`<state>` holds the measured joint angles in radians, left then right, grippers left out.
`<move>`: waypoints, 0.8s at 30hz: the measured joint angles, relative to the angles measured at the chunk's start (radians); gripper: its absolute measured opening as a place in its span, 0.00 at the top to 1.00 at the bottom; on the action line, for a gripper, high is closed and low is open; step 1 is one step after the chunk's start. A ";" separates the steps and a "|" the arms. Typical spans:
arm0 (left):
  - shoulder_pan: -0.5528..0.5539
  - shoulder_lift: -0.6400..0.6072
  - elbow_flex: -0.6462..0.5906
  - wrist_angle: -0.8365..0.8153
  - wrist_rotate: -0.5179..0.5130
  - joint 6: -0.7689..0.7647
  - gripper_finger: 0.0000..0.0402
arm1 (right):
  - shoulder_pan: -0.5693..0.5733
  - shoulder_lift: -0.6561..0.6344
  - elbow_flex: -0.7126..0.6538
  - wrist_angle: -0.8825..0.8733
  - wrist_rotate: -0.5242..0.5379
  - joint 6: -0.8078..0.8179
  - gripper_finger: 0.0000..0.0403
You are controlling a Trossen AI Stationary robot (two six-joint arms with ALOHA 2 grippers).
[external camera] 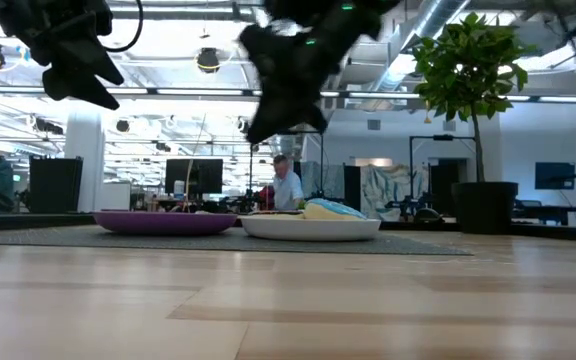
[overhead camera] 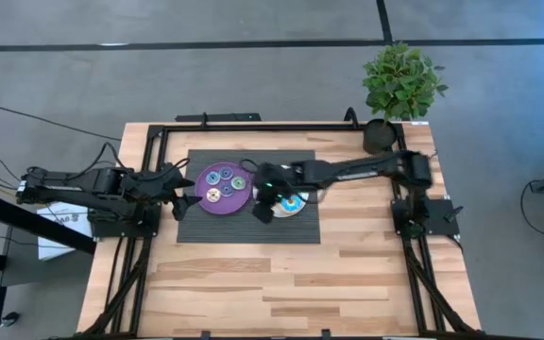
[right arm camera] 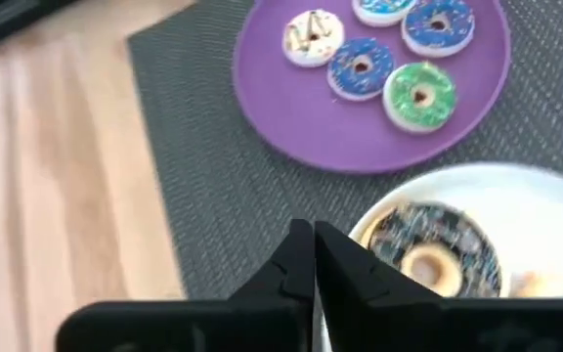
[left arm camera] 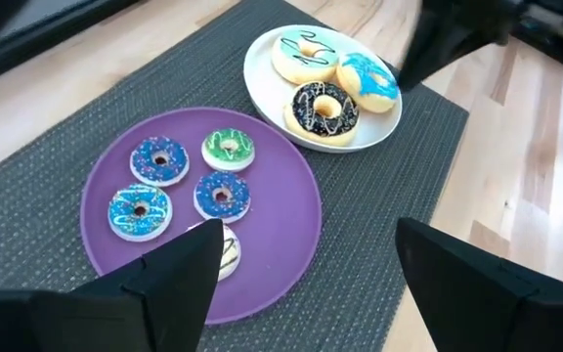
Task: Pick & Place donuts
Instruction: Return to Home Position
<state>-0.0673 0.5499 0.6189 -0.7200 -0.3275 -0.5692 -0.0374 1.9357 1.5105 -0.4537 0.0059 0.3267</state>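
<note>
While both arms hang above the mat with every donut plated, the hazard I judge left is the retreat itself.

Risks, near to far:
- The right gripper (right arm camera: 311,237), jaws pressed together on nothing, sits over the 8 o'clock edge of the white plate (left arm camera: 258,86). The brown donut (left arm camera: 344,115) lies just ahead of its tips. A dip while swinging back could clip that rim and skid the plate.
- The left gripper (left arm camera: 309,233), jaws spread wide and empty, hovers at the 9 o'clock edge of the purple plate (left arm camera: 283,217). The cream donut (left arm camera: 229,254) lies partly hidden under one finger, so it is first to be caught.
- The white plate is crowded. The blue-iced donut (left arm camera: 371,80) touches both the brown one and the light green donut (left arm camera: 289,59), so a knock could push one off.
- The low view shows both grippers well above the plates, so I rate the risk low.

Materials, near to far:
- Fingers: dark, matte, wedge-shaped.
- Small donuts (left arm camera: 207,200): five on the purple plate. Hard-looking toy rings with speckled icing in blue, green and cream.
- Larger three: thicker rings with drizzle lines over the icing.
- Plates: round, smooth, shallow-rimmed, probably plastic and likely to slide.
- Mat (left arm camera: 379,186): dark grey, ribbed weave, rectangular. It should give some grip.
- Table (overhead camera: 253,283): pale wood planks inside a black frame.
- Plant (overhead camera: 402,80): leafy, in a dark pot at the 1 o'clock corner.
</note>
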 joint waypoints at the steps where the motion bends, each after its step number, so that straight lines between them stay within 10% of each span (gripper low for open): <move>1: 0.000 0.000 0.000 0.001 -0.004 0.004 0.26 | 0.009 -0.041 -0.067 0.050 0.000 0.010 0.99; 13: 0.000 0.000 0.000 0.102 -0.077 0.142 0.26 | 0.109 -0.490 -0.626 0.298 0.119 0.081 1.00; 24: -0.021 0.035 -0.270 0.826 -0.012 0.501 0.26 | 0.196 -0.737 -0.898 0.430 0.178 0.112 1.00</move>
<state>-0.0885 0.5845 0.3490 0.1056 -0.3391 -0.0678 0.1587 1.1984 0.6124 -0.0238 0.1838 0.4388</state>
